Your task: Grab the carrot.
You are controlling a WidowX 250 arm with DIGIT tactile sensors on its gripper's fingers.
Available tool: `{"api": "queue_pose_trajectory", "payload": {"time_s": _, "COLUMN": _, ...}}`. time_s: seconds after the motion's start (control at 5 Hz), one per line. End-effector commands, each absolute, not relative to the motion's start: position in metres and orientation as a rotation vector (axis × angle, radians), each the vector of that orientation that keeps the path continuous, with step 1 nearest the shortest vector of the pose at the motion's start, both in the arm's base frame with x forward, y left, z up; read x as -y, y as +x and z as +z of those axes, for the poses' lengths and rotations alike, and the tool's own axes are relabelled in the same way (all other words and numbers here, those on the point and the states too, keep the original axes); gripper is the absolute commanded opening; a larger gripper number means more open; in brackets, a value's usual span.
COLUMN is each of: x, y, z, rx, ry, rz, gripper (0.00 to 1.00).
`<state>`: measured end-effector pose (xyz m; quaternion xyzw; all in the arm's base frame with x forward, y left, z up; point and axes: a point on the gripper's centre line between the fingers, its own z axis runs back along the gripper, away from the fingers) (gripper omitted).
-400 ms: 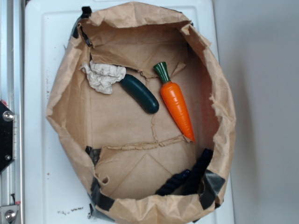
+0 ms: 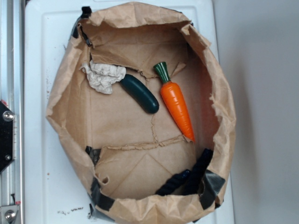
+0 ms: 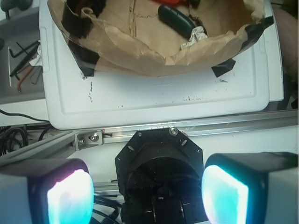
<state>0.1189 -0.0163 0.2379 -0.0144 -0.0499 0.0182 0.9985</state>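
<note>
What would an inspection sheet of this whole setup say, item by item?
Surface: white plastic tray holding a crumpled brown paper bag with black tape patches, opened flat like a bowl.
Job's things: glossy orange plastic carrot with green stem lies inside the bag, tip toward its taped edge, untouched.
Clutter: dark green cucumber-shaped toy beside the carrot, apart from it; crumpled white paper wad touching the cucumber's end.
Grippers: gripper open, pads glowing teal, outside the bag, holding nothing.
Cables: black cables beside the tray in the wrist view.
Surroundings: aluminium rail, hex keys.
</note>
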Motion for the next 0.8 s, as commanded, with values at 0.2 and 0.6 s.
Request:
{"api": "queue_pose_trajectory", "payload": {"time_s": 0.2, "x": -0.028, "y": 0.237, "z": 0.207, "rx": 0.221, "ry": 0.016, "rz": 0.469, "gripper": 1.0}}
{"api": "queue_pose_trajectory", "payload": {"time_s": 0.6, "x": -0.054, "y": 0.26, "z": 0.176, "rx": 0.314, "ry": -0.069, "rz": 0.918, "gripper": 1.0}}
